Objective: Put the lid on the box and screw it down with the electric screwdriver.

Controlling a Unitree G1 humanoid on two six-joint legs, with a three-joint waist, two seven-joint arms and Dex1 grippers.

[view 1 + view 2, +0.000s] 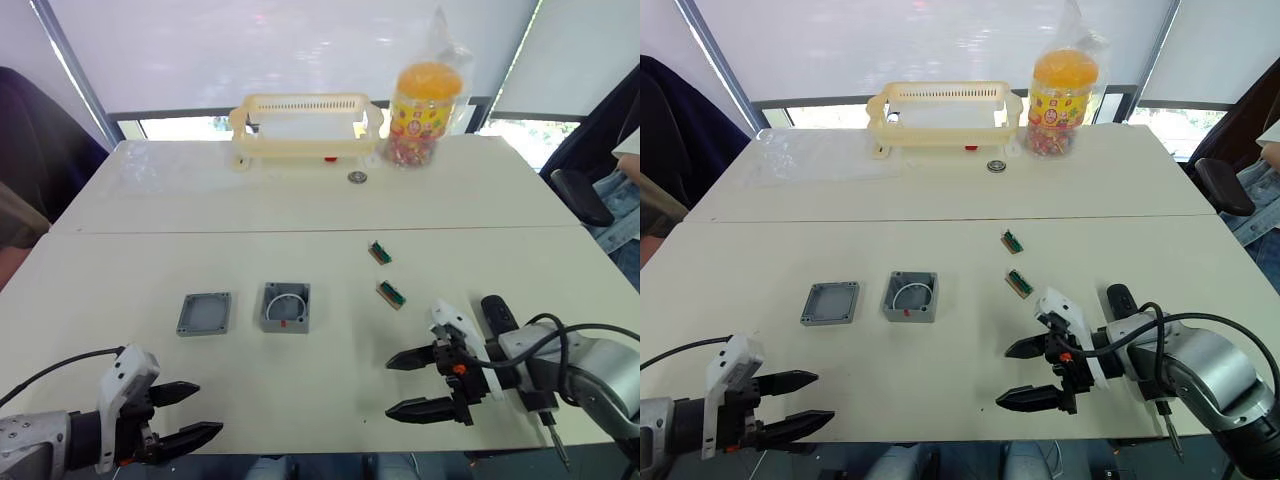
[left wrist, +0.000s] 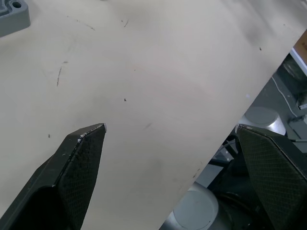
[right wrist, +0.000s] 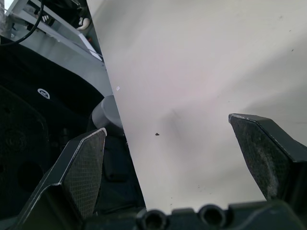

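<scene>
1. The lid (image 1: pixel 205 313) lies mid-surface, just beside the box (image 1: pixel 285 306), on its left.
2. Left gripper (image 1: pixel 186 415), wide open and empty at the near edge, is nearer the lid.
3. Right gripper (image 1: pixel 418 384) gapes empty too.

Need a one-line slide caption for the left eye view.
Both grippers, left and right, open over the table; lid beside open box.
</scene>
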